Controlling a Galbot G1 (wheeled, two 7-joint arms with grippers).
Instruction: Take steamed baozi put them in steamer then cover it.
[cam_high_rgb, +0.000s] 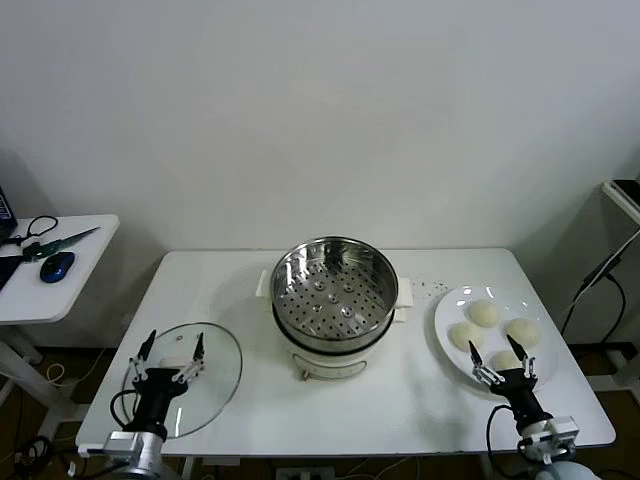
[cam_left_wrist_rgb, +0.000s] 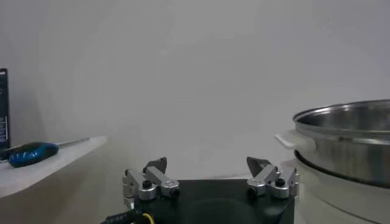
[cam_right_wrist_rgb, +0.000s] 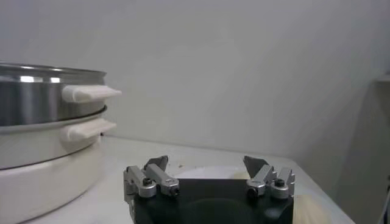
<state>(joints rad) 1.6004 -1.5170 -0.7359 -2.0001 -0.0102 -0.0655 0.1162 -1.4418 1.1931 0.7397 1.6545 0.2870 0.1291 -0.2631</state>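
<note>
**Both grippers spread wide, nothing held**

Your left gripper (cam_high_rgb: 172, 348) hangs fingers apart over the cover (cam_high_rgb: 205, 385), its white handle showing between the fingers. Your right gripper (cam_high_rgb: 502, 350) stands released at the near edge of the plate (cam_high_rgb: 447, 310), four steamed baozi (cam_high_rgb: 484, 313) just ahead. The steamer (cam_high_rgb: 333, 290) stands uncovered between them on the white table (cam_high_rgb: 240, 280). A side table (cam_high_rgb: 60, 290) beyond your left fingers holds a blue mouse (cam_high_rgb: 57, 266) and scissors (cam_high_rgb: 55, 243). Plain wall behind.

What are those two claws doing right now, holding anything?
Left gripper: jaws open, holding nothing, over the glass lid.
Right gripper: jaws open, holding nothing, by the plate of baozi.
</note>
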